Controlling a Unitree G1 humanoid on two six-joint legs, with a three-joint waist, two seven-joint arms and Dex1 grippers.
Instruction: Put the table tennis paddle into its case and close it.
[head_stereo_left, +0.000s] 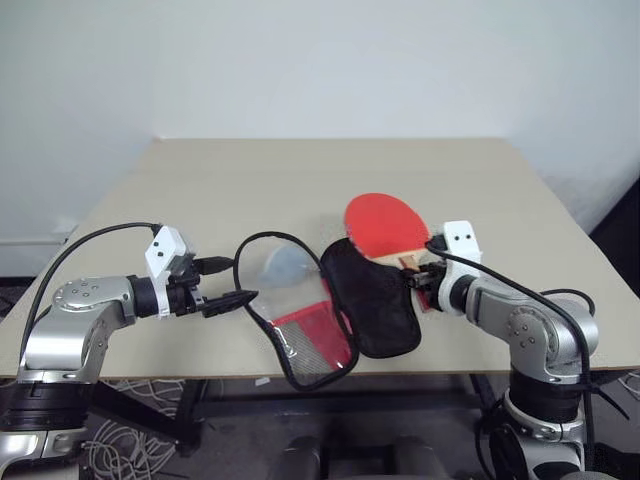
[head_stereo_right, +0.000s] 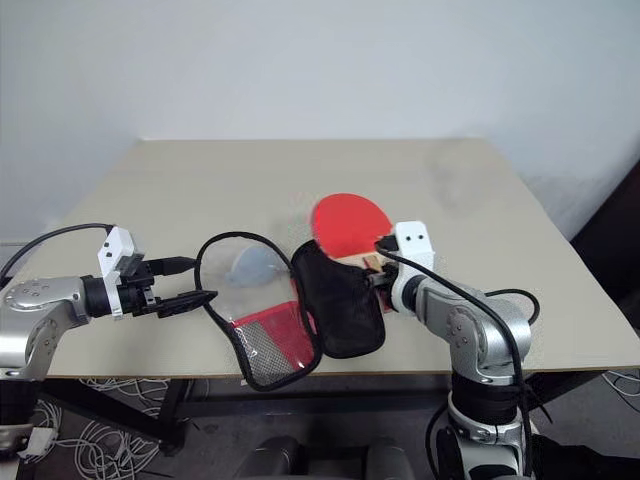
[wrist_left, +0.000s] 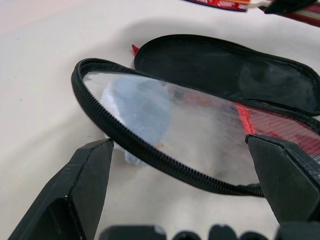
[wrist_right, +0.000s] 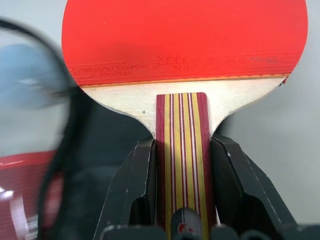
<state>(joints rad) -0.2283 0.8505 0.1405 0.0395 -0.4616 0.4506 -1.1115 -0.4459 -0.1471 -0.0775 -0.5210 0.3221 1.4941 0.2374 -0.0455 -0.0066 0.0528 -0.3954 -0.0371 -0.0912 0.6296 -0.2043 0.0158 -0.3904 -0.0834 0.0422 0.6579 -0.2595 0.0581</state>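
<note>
right tool (wrist_right: 182, 192) is clamped on the table tennis paddle (head_stereo_left: 385, 227) handle, blade over the open case (head_stereo_left: 330, 305) on the desk (head_stereo_left: 250, 180); left tool (wrist_left: 185, 187) spread wide by the clear half

A wide beige bench (head_stereo_left: 250, 180) with a smooth matte top stands against a plain white wall (head_stereo_left: 320, 60). On it rests a small grey-blue soft lump (head_stereo_left: 285, 265). Loose white cables (head_stereo_left: 140, 440) lie tangled on the floor beneath.

Silver metal arms (head_stereo_left: 80, 320) carry looping black cables (head_stereo_left: 75, 245), white wrist-camera housings (head_stereo_left: 168, 250), and black wedge-shaped gripper fingers (wrist_left: 75, 195).
</note>
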